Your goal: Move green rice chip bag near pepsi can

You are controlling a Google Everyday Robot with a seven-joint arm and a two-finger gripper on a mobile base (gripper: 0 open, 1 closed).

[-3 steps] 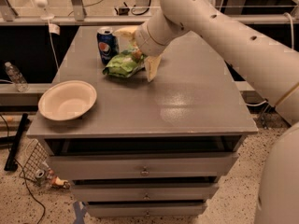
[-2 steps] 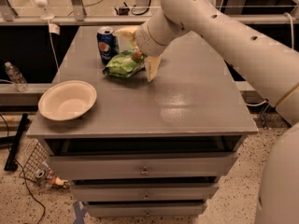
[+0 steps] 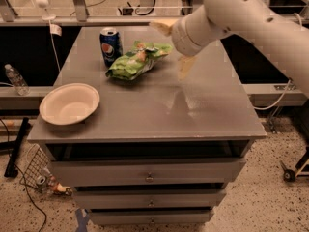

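— Grey bench point(image 3: 193, 105) with drawers point(image 3: 149, 170) under it, speckled floor point(image 3: 270, 192) around, metal posts point(image 3: 78, 1) behind. How far along does the job look to you?
— Close to finished, I judge. The green rice chip bag point(image 3: 137, 62) lies flat on the far left part of the bench, just beside the pepsi can point(image 3: 110, 46). I cannot tell whether they touch
— And the gripper?
— The gripper point(image 3: 168, 51) hangs above the bench to the right of the bag, apart from it. Its two pale fingers point(image 3: 186, 66) stand wide apart and nothing sits between them, so the bag rests on its own
— So what is left?
— Little, as far as I can judge. The bag is near the can already; the arm only needs to get clear without brushing either one
— Any writing to read?
— The can shows the round red, white and blue Pepsi mark on blue, with a silver top. I make out no letters on it. The bag is bright green with pale chip pictures, but none of its print is legible
— Anything else on top?
— A pale round bowl point(image 3: 70, 103) at the near left corner, well apart from both. A clear plastic bottle point(image 3: 14, 79) sits off the bench, on a ledge to the left; its label cannot be read
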